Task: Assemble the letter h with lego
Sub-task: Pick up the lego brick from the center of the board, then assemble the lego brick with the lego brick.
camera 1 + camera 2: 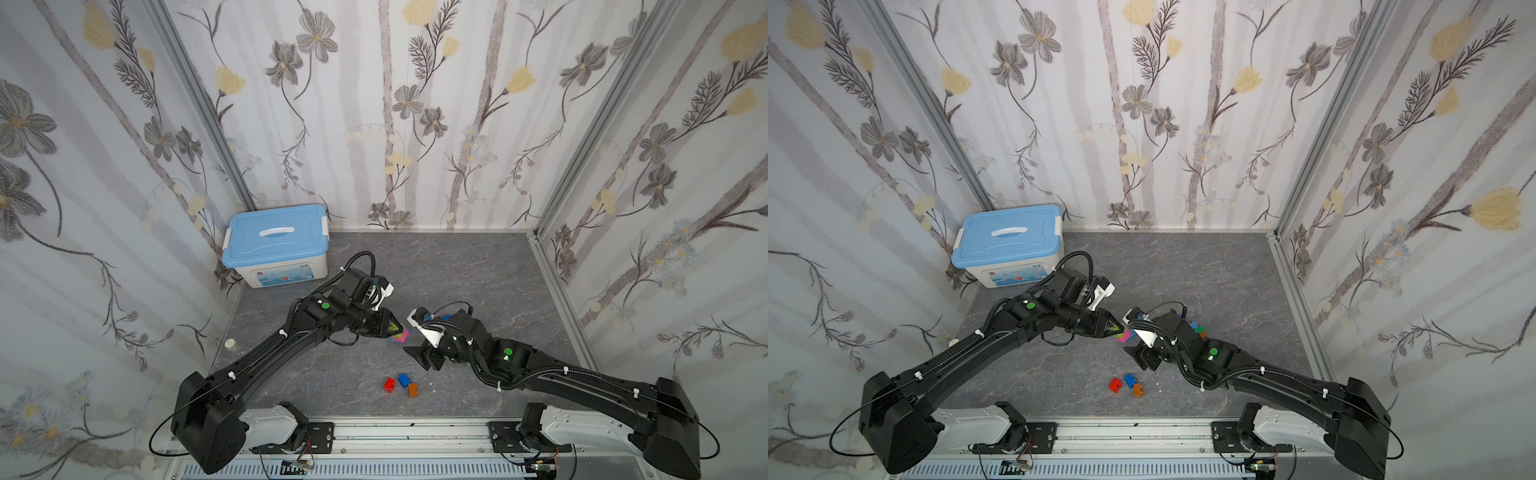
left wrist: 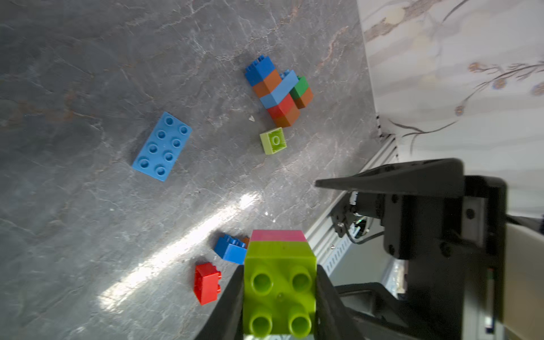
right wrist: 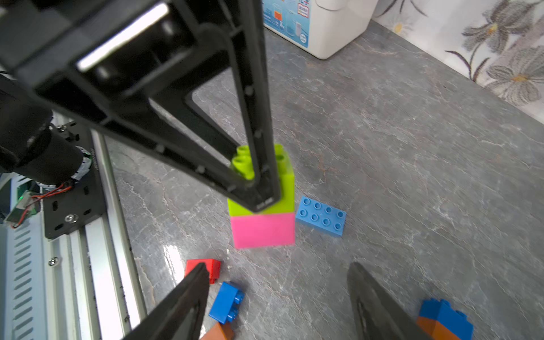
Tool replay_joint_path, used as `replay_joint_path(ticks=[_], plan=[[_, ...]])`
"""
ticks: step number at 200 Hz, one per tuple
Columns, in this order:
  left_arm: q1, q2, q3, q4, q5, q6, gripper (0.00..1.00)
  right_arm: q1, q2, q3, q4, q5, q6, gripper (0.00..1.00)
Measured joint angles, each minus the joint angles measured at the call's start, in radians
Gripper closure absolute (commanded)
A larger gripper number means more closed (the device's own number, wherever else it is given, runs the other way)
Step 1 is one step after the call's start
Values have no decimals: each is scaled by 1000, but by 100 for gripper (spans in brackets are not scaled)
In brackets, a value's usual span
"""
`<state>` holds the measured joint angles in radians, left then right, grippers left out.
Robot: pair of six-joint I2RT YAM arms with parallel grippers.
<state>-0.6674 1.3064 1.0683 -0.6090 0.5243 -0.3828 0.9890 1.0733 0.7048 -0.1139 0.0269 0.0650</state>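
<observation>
My left gripper [image 2: 279, 270] is shut on a lime brick [image 2: 279, 294] that has a pink brick [image 2: 278, 235] stuck beneath it. This lime and pink stack [image 1: 398, 334] [image 1: 1122, 333] is at mid-table; in the right wrist view the lime brick [image 3: 285, 182] sits on the pink one [image 3: 262, 229], and I cannot tell whether it touches the table. My right gripper [image 3: 278, 266] [image 1: 417, 357] is open and empty, just in front of the stack. A partly built lego piece [image 2: 279, 91] [image 1: 1198, 330] of blue, orange, light-blue, red and green lies beyond the right arm.
Loose red [image 1: 389, 384], blue [image 1: 404, 379] and orange [image 1: 413, 390] bricks lie near the front edge. A light-blue flat brick [image 2: 162, 145] [image 3: 321, 216] and a small lime brick [image 2: 273, 140] lie by the stack. A white box with a blue lid [image 1: 276, 245] stands back left.
</observation>
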Motion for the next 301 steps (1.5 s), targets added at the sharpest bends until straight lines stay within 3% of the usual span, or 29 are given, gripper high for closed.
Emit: replay_joint_path(ticks=[18,47,87,188,301], plan=[[-39,65,40,-27,-114,78,95,-41,-58,-52,-2,42,45,1],[-106,176,83,-37,-295,208,92,-127,-121,-115,-3,112,143,1],[-116,295,103,-21,-416,330,87,-181,-148,-124,-42,150,226,1],[-117,518,217,2,-438,467,87,-191,-203,-125,-100,161,244,1],[-98,384,120,16,-418,478,87,-197,-183,-109,-115,163,243,1]])
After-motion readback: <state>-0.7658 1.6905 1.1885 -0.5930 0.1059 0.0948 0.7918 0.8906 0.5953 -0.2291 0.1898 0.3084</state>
